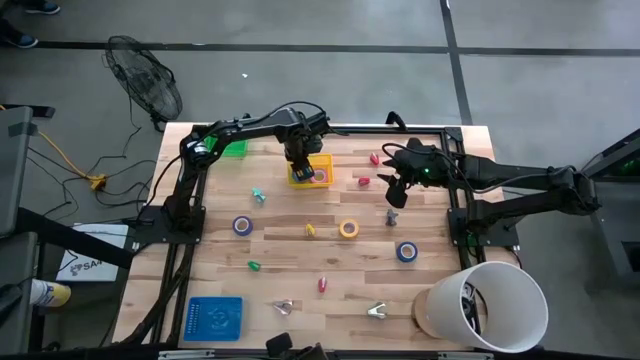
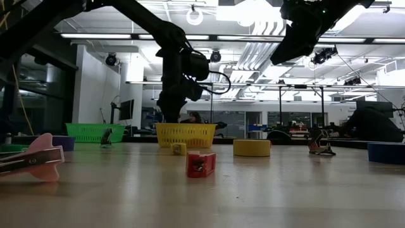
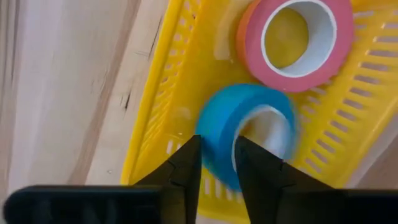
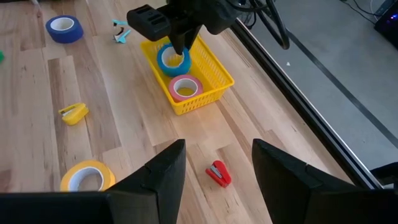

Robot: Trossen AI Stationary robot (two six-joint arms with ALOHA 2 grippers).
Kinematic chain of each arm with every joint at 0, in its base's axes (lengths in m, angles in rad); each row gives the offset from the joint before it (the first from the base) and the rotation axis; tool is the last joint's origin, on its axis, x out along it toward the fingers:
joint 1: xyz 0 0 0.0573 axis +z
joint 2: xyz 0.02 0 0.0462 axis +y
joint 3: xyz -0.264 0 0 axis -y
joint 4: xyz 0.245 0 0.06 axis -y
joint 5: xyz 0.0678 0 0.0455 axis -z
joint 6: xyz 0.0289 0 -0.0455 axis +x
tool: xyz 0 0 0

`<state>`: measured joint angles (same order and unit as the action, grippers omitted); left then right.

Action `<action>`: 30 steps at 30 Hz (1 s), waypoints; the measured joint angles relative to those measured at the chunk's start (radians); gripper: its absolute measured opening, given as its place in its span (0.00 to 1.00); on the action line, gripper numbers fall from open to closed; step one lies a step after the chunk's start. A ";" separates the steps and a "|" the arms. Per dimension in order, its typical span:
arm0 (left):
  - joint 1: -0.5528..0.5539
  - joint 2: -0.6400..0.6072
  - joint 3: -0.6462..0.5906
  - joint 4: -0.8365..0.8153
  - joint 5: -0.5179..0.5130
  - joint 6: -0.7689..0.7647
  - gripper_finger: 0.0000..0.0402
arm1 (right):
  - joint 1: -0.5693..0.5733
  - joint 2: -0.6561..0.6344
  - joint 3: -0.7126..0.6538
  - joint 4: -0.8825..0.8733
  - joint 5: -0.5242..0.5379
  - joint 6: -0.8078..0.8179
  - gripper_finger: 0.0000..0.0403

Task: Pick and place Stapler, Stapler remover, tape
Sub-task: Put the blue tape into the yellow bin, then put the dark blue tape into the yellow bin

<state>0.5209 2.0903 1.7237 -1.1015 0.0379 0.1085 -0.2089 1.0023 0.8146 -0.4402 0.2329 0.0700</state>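
My left gripper point(image 3: 217, 163) hangs over the yellow basket point(image 1: 310, 171), fingers down in it, opening around the wall of a light blue tape roll point(image 3: 249, 134). A pink tape roll point(image 3: 298, 40) lies flat on the basket floor beside it. My right gripper point(image 4: 214, 165) hovers open above the table right of the basket, touching nothing; a small red stapler-like piece point(image 4: 217, 174) lies on the wood below it. Two blue tape rolls point(image 1: 242, 225) point(image 1: 406, 251) and a yellow one point(image 1: 348, 229) lie flat on the table. Two metal staple removers point(image 1: 283, 307) point(image 1: 376, 312) rest near the near edge. My left gripper is letting go of the light blue roll's wall point(image 3: 219, 140), one finger point(image 3: 185, 165) on the outer face and the other point(image 3: 255, 171) in the open centre. The fingers come from above, pointing down. The roll sits low in the basket, tilted; I cannot tell whether it touches the floor.
Small red point(image 1: 322, 285), green point(image 1: 254, 265), yellow point(image 1: 310, 230) and teal point(image 1: 258, 195) pieces lie scattered on the wood. A green basket point(image 1: 233, 148) stands at the far left, a blue mat point(image 1: 214, 318) at the near left, a white bucket point(image 1: 485, 305) at the near right corner.
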 joint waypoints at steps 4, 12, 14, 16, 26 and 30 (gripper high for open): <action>0.000 0.000 0.000 0.000 -0.035 -0.005 0.38 | 0.000 0.000 0.000 -0.005 0.000 0.000 0.44; 0.002 0.000 0.049 -0.047 -0.049 -0.010 0.50 | 0.000 0.000 0.000 -0.007 0.000 0.008 0.44; 0.002 0.000 0.080 -0.076 -0.058 -0.024 0.50 | 0.000 0.000 0.000 -0.007 0.000 0.008 0.44; 0.002 0.000 0.117 -0.111 -0.071 -0.040 0.50 | 0.000 0.000 0.000 -0.009 0.000 0.008 0.44; 0.002 -0.179 0.070 -0.220 -0.105 -0.131 0.50 | 0.000 0.000 0.000 -0.050 0.000 0.037 0.44; 0.002 -0.312 -0.050 -0.220 -0.102 -0.214 0.50 | 0.000 0.000 0.000 -0.052 0.000 0.036 0.44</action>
<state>0.5227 1.7784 1.6733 -1.3220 -0.0646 -0.1052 -0.2089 1.0023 0.8146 -0.4919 0.2329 0.1062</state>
